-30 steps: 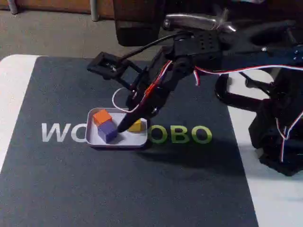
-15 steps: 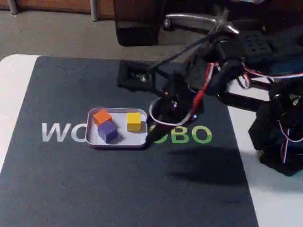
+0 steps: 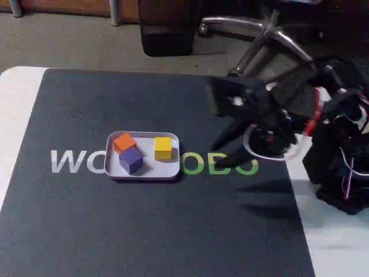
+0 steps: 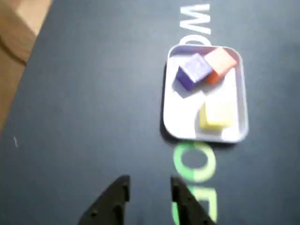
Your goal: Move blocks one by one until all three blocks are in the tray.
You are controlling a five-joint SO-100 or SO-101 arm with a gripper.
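Observation:
The white tray lies on the dark mat and holds all three blocks. The orange block and the purple block touch at one end; the yellow block sits apart at the other end. My gripper hovers blurred over the mat to the right of the tray in the fixed view, clear of it. Its two black fingers stand apart with only mat between them, so it is open and empty.
The dark mat carries white and green lettering beside the tray. The arm's base stands on the white table at the right edge. A chair base and the floor lie beyond the table's far edge.
The gripper let go of the yellow block in the tray, lifted, and swung away to the right. The three blocks have stayed put in the tray.

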